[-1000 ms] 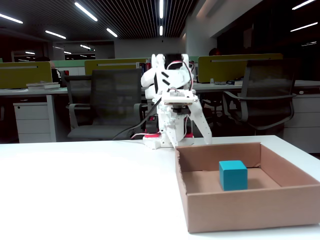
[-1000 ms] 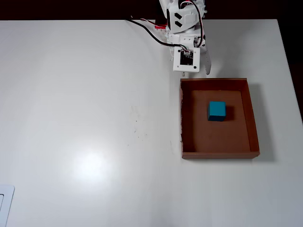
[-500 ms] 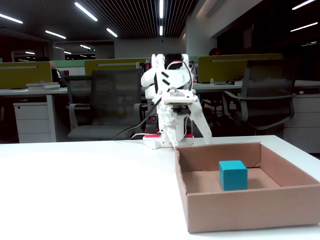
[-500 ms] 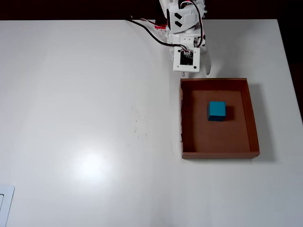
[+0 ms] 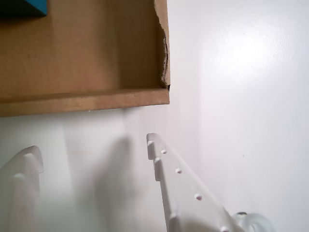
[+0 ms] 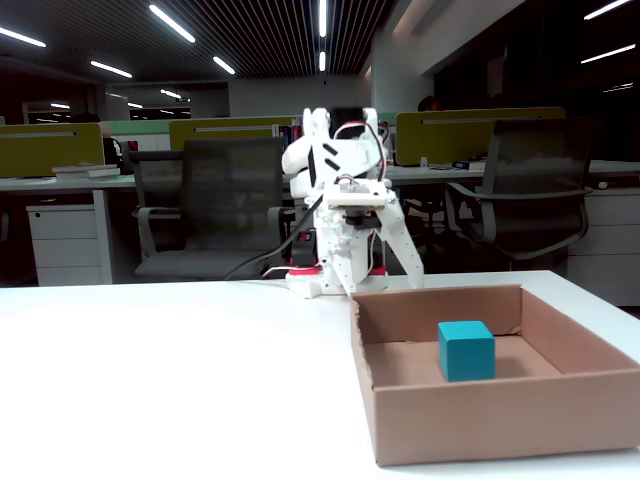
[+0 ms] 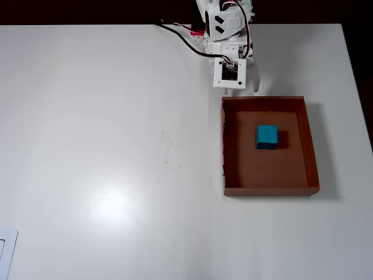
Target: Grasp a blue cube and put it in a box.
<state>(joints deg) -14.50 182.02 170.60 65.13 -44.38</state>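
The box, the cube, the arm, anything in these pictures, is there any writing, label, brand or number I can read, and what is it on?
None can be read.
The box: plain brown cardboard, no print.
The blue cube: plain faces.
The gripper and arm: white plastic, no markings showing.
The books on the background desk: too small to read.

Lit from ceiling strip lights (image 6: 180,24) above a dim office, with glare patches blooming on the white surface (image 7: 111,203) in the overhead and wrist views, soft shadow beneath the blurred, near-focus hand (image 5: 91,150), otherwise fairly sharp.
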